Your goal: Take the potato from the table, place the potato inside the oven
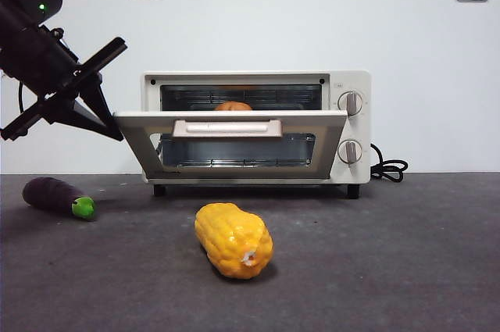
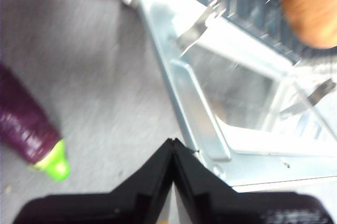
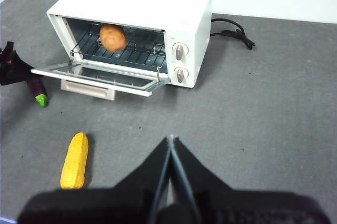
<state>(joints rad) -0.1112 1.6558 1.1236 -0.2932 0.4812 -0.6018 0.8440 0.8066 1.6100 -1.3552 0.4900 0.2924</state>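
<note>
Potato (image 3: 112, 37) on the wire rack inside the oven (image 3: 185, 18), door half open; well apart from both hands, touched by neither. Left hand (image 2: 172, 147) pinched shut and empty, against the left edge of the half-open door, above the table (image 1: 406, 254), arm slanting in from the upper left. Eggplant (image 1: 56, 196) lying on the table below it. Right hand (image 3: 170, 142) also shut and empty, held high and back on the near side, corn (image 3: 75, 159) to its left
</note>
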